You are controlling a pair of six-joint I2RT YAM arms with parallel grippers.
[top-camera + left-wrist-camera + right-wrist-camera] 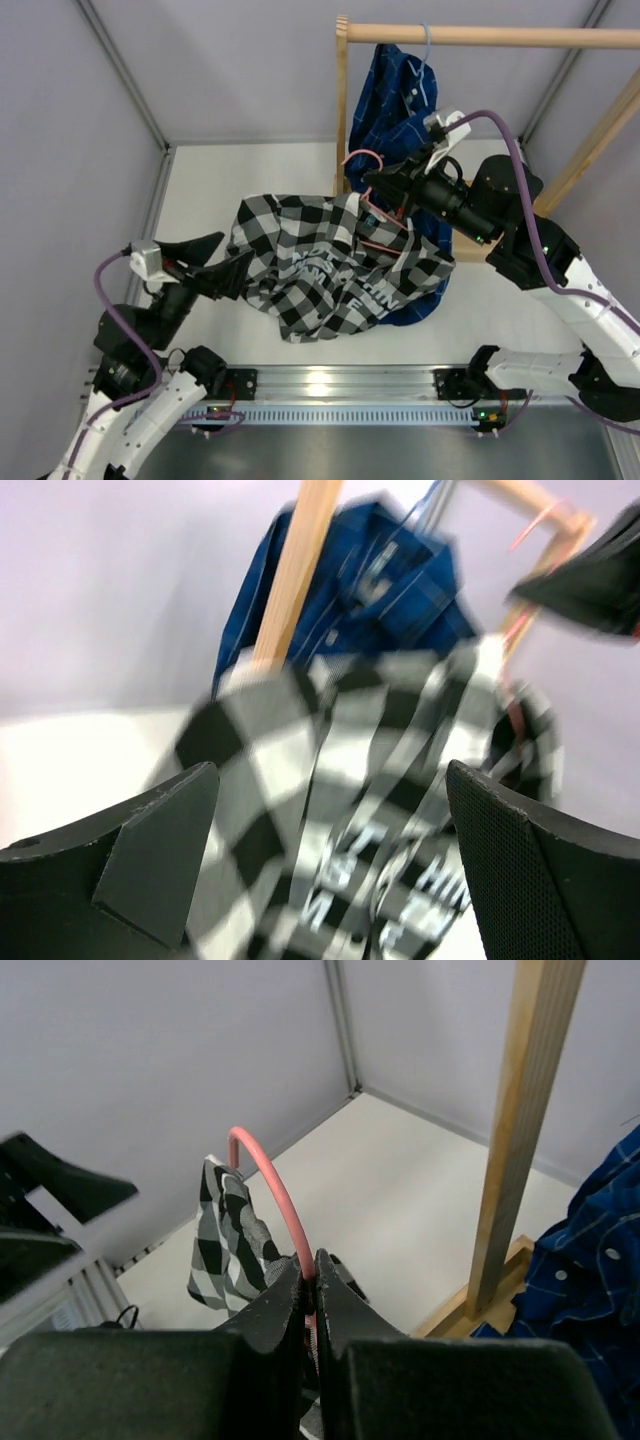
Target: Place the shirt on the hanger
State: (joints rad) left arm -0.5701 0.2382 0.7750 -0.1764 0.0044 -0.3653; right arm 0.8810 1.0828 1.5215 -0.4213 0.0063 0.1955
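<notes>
White bench [200,190]: right end effector [310,1285] clamps pink hanger [285,1210]; left end effector [328,780], wide open, should pinch left edge of checked shirt [320,265].

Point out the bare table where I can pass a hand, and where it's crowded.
Bare table runs behind the checked shirt to the back wall, left of the rack post. A narrower strip lies between the shirt and the front rail. Crowded: centre-right, where shirt, pink hanger, blue shirt and right gripper bunch together.
</notes>
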